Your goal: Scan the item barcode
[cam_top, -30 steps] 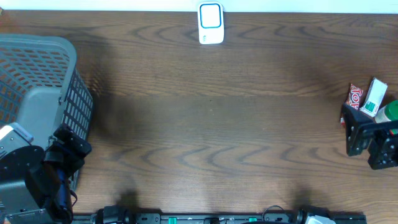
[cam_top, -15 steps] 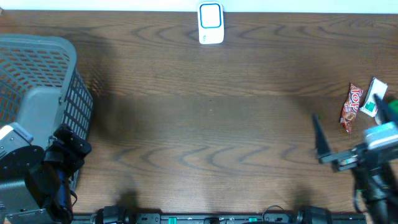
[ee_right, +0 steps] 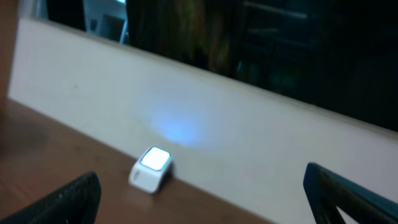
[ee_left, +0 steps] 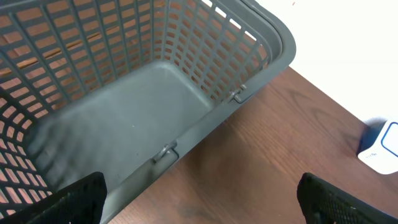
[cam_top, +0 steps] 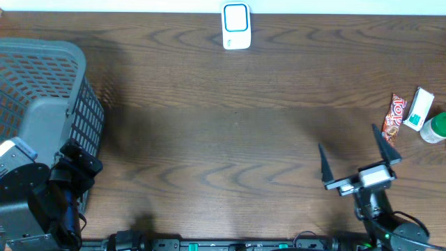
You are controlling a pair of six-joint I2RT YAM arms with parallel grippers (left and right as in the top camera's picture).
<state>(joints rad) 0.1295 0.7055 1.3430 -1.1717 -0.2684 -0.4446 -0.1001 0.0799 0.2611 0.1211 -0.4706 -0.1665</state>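
My right pincer [cam_top: 347,138] is spread as wide as it goes and holds nothing. The red crinkled candy-bar wrapper [cam_top: 394,116] lies just beyond its right finger, with its long axis running away from me and the far end leaning right. The small white-and-green carton [cam_top: 419,109] sits just beside it, so a wide grab could catch both or cover the barcode.

A dark brown table [cam_top: 237,139] with wavy wood grain fills the overhead view, with broad soft shadows lying across it. Along its far edge runs a pale board [ee_right: 261,118] with a faint bluish glow [ee_right: 177,129] on it. Above the board the room is dark, showing only dim, blurred shapes.
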